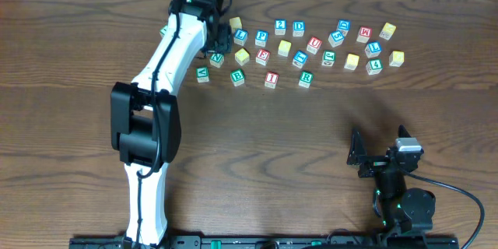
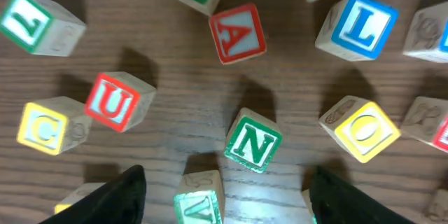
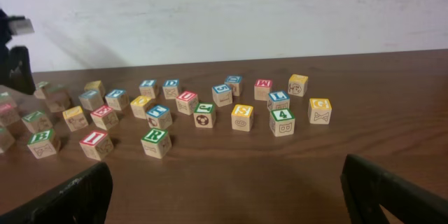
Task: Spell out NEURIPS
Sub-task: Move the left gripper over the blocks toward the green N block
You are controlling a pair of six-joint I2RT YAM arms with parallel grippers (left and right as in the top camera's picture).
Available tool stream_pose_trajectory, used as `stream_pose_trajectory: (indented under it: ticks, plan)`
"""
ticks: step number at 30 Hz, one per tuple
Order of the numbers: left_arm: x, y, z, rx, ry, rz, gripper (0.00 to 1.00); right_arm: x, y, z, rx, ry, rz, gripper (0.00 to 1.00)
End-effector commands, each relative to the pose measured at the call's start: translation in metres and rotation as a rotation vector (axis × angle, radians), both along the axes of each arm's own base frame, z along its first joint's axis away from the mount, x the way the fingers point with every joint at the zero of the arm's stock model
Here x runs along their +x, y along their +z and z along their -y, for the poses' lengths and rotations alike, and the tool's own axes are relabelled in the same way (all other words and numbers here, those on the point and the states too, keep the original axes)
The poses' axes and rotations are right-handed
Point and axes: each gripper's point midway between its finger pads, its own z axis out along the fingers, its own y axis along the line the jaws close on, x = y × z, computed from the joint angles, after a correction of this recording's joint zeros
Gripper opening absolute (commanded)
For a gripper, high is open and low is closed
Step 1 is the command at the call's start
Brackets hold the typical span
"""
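Wooden letter blocks lie scattered along the far side of the table [image 1: 257,140]. My left gripper [image 1: 220,45] hangs open over the left end of the cluster. In the left wrist view its fingers [image 2: 227,206] straddle a green-lettered block [image 2: 203,199] without touching it. A green N block [image 2: 253,140] lies just beyond, with a red U [image 2: 115,101] and a red A [image 2: 238,33] further out. My right gripper [image 1: 356,156] is open and empty at the near right. The right wrist view shows a green R [image 3: 155,142], red I [image 3: 96,143], red E [image 3: 103,115] and yellow S [image 3: 242,117].
In the left wrist view a blue L [image 2: 360,26], yellow O [image 2: 362,129] and yellow C [image 2: 45,127] crowd round the left gripper. A green B [image 1: 238,77] and green 4 [image 1: 375,66] lie at the near edge of the cluster.
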Motion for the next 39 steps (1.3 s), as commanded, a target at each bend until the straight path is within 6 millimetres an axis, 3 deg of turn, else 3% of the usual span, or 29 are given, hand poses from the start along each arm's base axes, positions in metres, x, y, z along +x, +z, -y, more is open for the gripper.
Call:
stream_pose_trajectory:
  ticks: [1,12,30,33,39]
  plan:
    - [-0.003,-0.014,-0.002,0.015,-0.007,-0.015,0.72,0.000,-0.001,-0.001,-0.007,0.008,-0.002,0.99]
    - [-0.007,-0.042,0.007,-0.032,-0.032,-0.022,0.71,0.000,-0.001,-0.001,-0.007,0.008,-0.002,0.99]
    - [-0.004,-0.073,0.020,-0.035,-0.054,-0.010,0.69,0.000,-0.001,-0.001,-0.007,0.008,-0.002,0.99]
    - [-0.003,-0.073,0.020,-0.035,-0.053,-0.007,0.57,0.000,-0.001,-0.001,-0.007,0.008,-0.002,0.99]
    - [-0.003,-0.072,0.018,-0.031,-0.051,-0.005,0.46,0.000,-0.001,-0.001,-0.007,0.008,-0.002,0.99]
